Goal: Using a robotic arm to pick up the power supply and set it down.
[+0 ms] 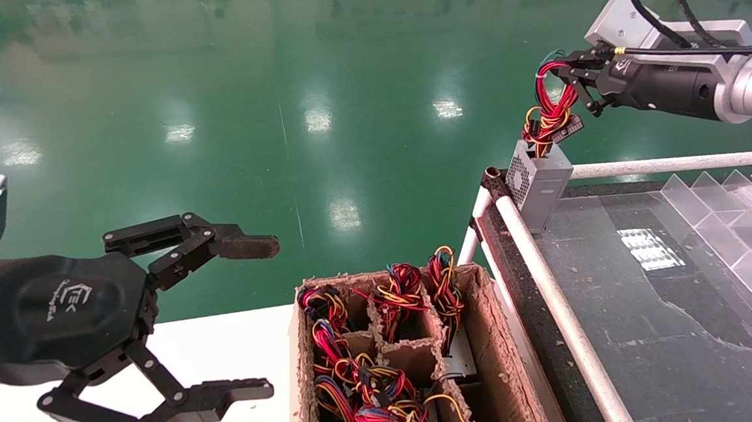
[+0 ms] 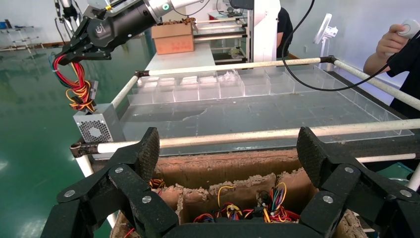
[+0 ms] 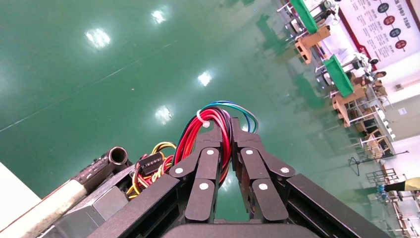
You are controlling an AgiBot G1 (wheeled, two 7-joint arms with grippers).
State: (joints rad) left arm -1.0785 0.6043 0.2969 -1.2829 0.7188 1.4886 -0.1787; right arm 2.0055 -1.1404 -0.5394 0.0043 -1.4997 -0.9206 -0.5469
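Head view, right claw (image 1: 571, 69) clenched on power supply (image 1: 538, 182) wires, left claw (image 1: 265, 318) released, parked high

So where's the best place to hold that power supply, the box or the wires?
The wire loop, from above: it stands up over the power supply box, thin enough for fingers to close on. The right gripper is shut on it there. The box looks too wide.

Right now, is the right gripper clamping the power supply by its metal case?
No, the right gripper is shut on the wire bundle above the power supply.
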